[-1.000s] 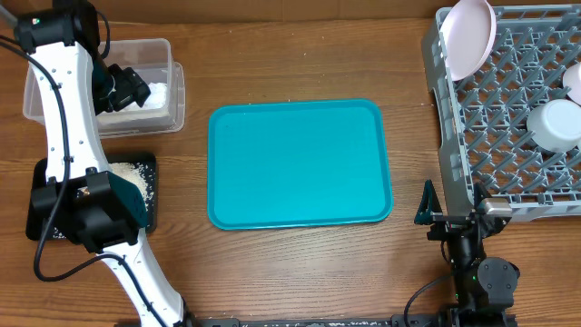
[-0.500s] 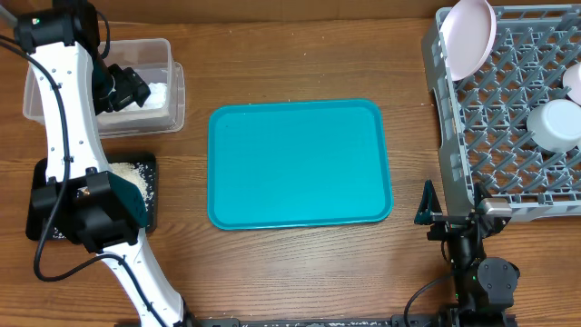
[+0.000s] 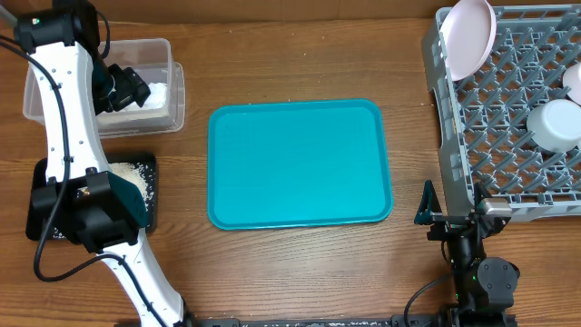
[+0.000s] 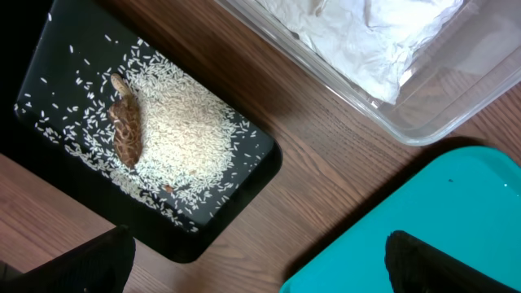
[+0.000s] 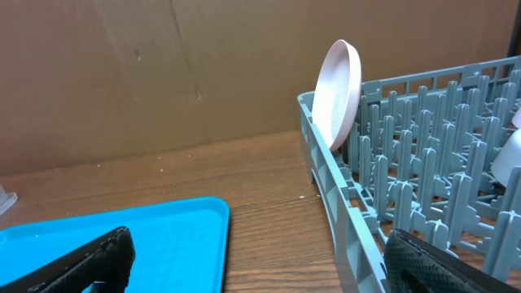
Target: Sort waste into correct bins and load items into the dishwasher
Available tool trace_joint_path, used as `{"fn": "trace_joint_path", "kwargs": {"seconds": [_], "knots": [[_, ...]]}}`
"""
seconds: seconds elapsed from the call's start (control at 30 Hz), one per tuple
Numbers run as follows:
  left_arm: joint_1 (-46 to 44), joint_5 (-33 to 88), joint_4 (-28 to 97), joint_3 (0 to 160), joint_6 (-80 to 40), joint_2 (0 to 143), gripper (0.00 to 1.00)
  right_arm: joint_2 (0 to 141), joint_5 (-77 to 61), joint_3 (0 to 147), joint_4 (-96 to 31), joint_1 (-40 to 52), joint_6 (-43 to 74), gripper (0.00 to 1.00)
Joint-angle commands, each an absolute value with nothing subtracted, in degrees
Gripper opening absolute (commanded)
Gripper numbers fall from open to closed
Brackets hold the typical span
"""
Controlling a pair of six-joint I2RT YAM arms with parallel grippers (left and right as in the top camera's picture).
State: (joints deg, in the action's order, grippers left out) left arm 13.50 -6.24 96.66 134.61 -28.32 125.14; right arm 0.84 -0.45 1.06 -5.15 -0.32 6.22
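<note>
Crumpled white tissues (image 3: 154, 94) (image 4: 358, 41) lie in the clear tub (image 3: 174, 86) (image 4: 440, 106). The black tray (image 3: 150, 218) (image 4: 220, 232) holds a heap of white rice crumbs (image 3: 127, 173) (image 4: 187, 122) and a brown food scrap (image 4: 126, 126). My left gripper (image 3: 136, 204) (image 4: 264, 264) hangs open above the wood between the black tray and the teal tray, holding nothing. In the grey rack (image 3: 445, 118) (image 5: 342, 212) a pinkish plate (image 3: 469, 36) (image 5: 338, 94) stands on edge, with a white cup (image 3: 554, 123) further in. My right gripper (image 3: 457, 213) (image 5: 269, 268) rests open and empty at the rack's front left corner.
A bare teal serving tray (image 3: 300, 163) (image 4: 440, 212) (image 5: 106, 228) lies mid-table. The left arm rises over the tub and black tray. A brown cardboard wall (image 5: 163, 73) stands behind the table. Another white dish (image 3: 574, 82) shows at the rack's right edge.
</note>
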Motion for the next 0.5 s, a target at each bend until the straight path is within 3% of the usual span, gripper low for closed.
{"fn": "trace_joint_path", "kwargs": {"seconds": [0.0, 0.47], "knots": [[13.6, -6.3, 96.8, 135.0, -27.8, 124.1, 1.0, 0.2, -0.1, 0.4, -4.8, 0.0, 6.0, 1.0], [8.9, -6.4, 96.8, 135.0, -27.8, 104.1, 1.0, 0.2, -0.1, 0.4, -4.8, 0.0, 6.0, 1.0]]}}
